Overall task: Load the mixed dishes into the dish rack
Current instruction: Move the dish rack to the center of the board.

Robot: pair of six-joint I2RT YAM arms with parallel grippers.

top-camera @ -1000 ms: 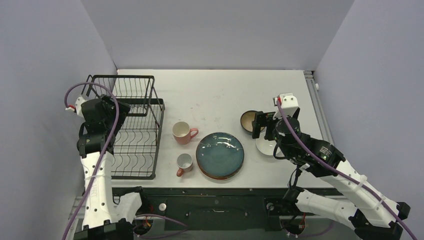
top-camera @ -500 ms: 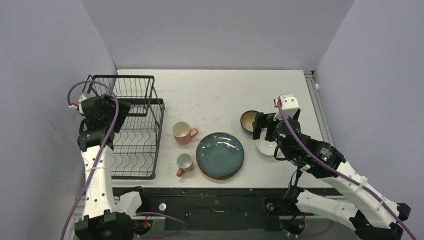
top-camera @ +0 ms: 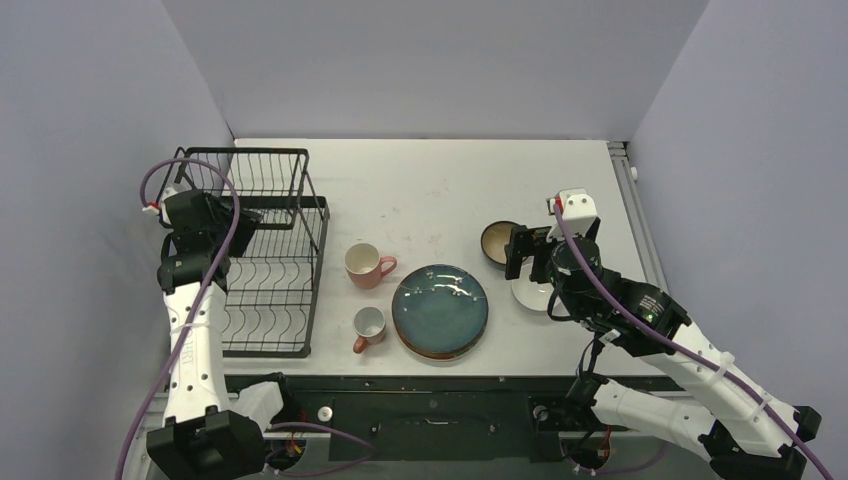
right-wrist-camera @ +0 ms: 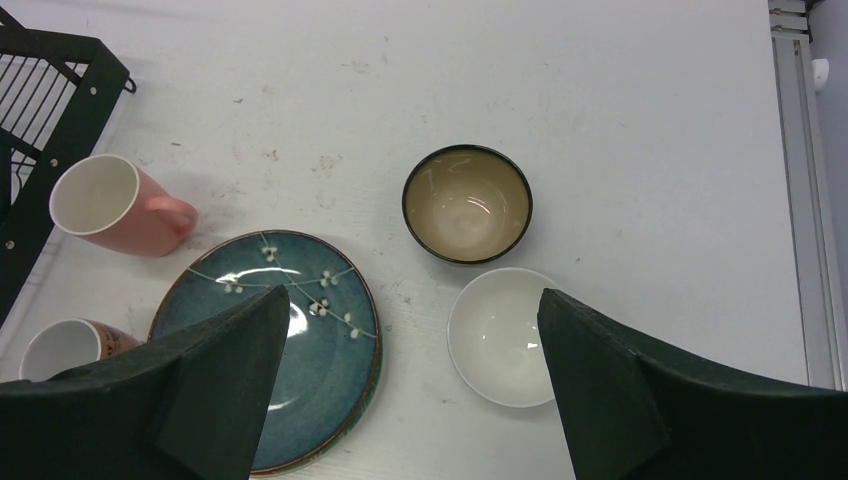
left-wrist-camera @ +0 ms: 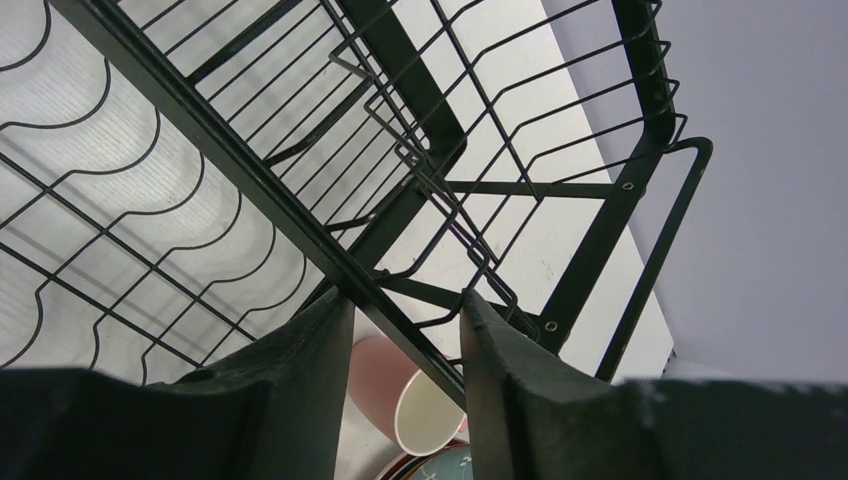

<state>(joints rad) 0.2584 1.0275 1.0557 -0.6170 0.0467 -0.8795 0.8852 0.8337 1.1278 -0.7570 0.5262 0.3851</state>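
The black wire dish rack (top-camera: 265,265) stands at the left with nothing in it. My left gripper (top-camera: 240,222) hangs over its left side. In the left wrist view that gripper (left-wrist-camera: 408,305) is open, its jaws narrowed on either side of a rack bar (left-wrist-camera: 230,170). A pink mug (top-camera: 363,264) and a white orange-handled mug (top-camera: 369,325) sit beside the dark teal plate (top-camera: 440,308), which tops a stack. My right gripper (right-wrist-camera: 412,298) is open wide above the table, over the brown bowl (right-wrist-camera: 467,203) and the small white bowl (right-wrist-camera: 500,335).
A red-orange rim (top-camera: 430,353) shows under the teal plate. The rack's raised back level (top-camera: 250,175) stands near the left wall. A metal rail (top-camera: 632,190) runs along the table's right edge. Bare tabletop (top-camera: 430,180) lies behind the dishes.
My left gripper's jaws have narrowed around the rack bar, and the left wrist has shifted slightly back. The right arm and the dishes have not moved.
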